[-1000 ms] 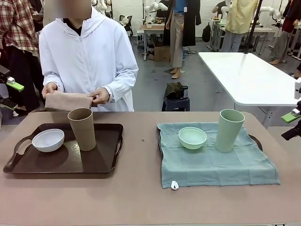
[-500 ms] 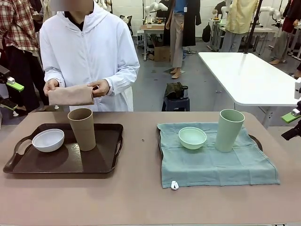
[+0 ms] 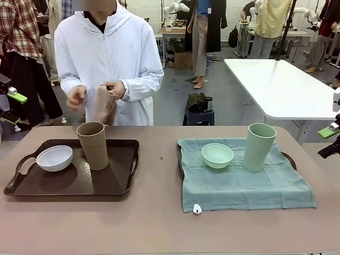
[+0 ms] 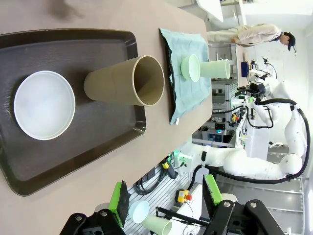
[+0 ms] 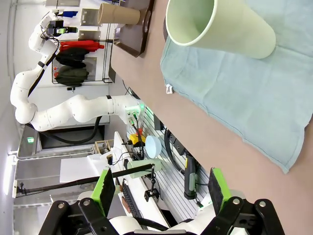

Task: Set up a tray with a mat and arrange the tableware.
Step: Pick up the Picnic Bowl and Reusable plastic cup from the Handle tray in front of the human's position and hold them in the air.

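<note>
Sitting out: white bowl (image 3: 54, 158), mint bowl (image 3: 217, 155), tan tumbler (image 3: 93, 145), mint tumbler (image 3: 258, 146), making two smooth bowls, two tall tumblers; left gripper (image 4: 165, 195) and right gripper (image 5: 159, 187) gape empty.

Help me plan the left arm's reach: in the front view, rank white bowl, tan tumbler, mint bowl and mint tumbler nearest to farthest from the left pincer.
From the left pincer:
1. White bowl, on the dark tray, left end.
2. Tan tumbler, same tray, right of the bowl.
3. Mint bowl, on the green cloth.
4. Mint tumbler, farther right on the cloth.
</note>
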Controlling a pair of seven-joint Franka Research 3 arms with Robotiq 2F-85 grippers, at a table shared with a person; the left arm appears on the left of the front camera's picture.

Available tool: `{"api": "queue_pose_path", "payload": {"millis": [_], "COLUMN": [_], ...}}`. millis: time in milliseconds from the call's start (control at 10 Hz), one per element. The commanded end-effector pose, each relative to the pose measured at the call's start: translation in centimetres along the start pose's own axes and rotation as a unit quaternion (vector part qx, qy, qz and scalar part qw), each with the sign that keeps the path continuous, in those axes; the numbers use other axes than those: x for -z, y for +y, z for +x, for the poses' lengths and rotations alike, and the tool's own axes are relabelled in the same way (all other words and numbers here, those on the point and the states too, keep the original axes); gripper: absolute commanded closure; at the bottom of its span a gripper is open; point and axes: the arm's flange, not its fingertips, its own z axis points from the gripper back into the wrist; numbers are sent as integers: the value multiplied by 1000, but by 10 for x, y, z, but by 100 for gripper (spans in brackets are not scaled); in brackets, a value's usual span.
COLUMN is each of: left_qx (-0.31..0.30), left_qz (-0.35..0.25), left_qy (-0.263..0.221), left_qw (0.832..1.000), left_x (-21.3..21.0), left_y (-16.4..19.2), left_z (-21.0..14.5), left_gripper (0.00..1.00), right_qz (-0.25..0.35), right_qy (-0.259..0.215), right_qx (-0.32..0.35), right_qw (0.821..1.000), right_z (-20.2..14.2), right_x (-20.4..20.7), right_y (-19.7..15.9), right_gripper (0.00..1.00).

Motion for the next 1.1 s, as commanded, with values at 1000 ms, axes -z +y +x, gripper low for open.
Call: {"api": "queue_pose_path", "payload": {"millis": [1000], "left_qx": [35], "left_qz": [98], "left_qy": [26], "left_qw": [994], "left_x": [-3], "left_y": [-39], "left_z": [7], "left_gripper": [19], "right_qz": [-154], "right_qy": [-20], "right_qx": [-147], "right_qw": [977], "right_z": [56], "right_x": [22], "right_y": [80], "right_gripper": [0]}}
